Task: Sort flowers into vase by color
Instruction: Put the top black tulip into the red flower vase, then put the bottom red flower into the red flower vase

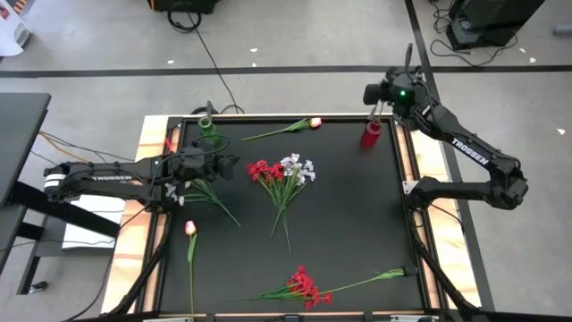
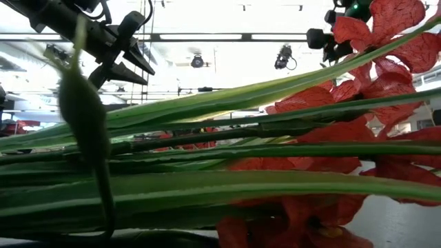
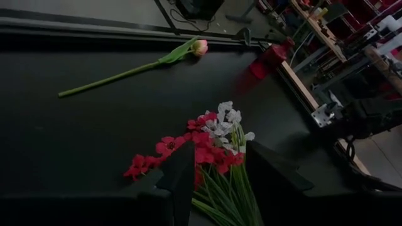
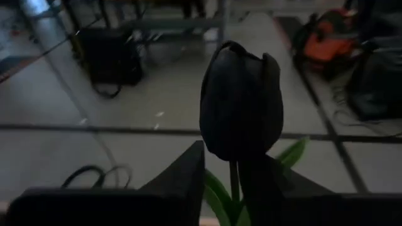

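Flowers lie scattered on the black desk [image 1: 357, 233]. A mixed red-and-white bunch [image 1: 284, 172] sits mid-desk, blooms toward the far edge, stems toward the near edge. Left end effector [image 1: 231, 165] hovers beside it, fingers spread wide. Right end effector [image 1: 377, 109], above the red vase [image 1: 371, 133], grips a bud [image 4: 242, 107] upright by its stem.

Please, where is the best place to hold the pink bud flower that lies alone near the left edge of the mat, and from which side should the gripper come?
Probably grip the pink bud flower on the bare green stem just below the bud, coming straight down from above. It lies flat on the black mat, stem running toward the near edge, so the fingers should close across the thin stem. The left gripper is nearest.
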Motion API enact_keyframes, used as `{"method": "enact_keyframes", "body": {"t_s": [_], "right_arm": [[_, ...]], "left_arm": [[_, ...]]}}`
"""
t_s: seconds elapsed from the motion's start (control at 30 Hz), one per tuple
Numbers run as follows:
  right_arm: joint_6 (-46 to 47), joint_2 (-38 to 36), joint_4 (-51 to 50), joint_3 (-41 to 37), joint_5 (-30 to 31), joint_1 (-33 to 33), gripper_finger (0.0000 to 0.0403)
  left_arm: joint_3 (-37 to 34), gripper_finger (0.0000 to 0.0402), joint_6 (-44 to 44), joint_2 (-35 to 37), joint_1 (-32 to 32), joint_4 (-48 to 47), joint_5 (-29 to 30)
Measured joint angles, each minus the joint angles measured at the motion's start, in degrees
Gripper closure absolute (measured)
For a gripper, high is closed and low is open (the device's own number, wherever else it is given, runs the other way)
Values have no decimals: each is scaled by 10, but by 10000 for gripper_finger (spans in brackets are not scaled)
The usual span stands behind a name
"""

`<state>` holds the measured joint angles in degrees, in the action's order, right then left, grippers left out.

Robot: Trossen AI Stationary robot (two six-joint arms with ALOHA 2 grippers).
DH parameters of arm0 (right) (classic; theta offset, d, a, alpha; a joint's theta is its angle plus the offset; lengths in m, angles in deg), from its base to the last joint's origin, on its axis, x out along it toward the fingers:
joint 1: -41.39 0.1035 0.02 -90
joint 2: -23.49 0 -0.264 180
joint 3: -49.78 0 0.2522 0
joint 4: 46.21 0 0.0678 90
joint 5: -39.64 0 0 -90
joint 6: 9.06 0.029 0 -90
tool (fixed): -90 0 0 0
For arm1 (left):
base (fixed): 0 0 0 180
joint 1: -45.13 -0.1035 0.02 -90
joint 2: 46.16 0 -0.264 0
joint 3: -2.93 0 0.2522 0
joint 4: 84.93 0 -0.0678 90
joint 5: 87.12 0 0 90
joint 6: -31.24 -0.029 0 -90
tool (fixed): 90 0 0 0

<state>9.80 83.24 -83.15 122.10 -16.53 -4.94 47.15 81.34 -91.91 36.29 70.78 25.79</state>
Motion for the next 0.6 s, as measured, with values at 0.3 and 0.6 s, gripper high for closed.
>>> {"method": "enact_keyframes", "body": {"t_s": [0.3,0.6], "right_arm": [[172,0,-131,19,-95,-16,240],[233,0,-269,60,-258,-53,236]], "left_arm": [[0,253,-18,0,0,12,0],[0,253,-48,0,0,68,-1]]}}
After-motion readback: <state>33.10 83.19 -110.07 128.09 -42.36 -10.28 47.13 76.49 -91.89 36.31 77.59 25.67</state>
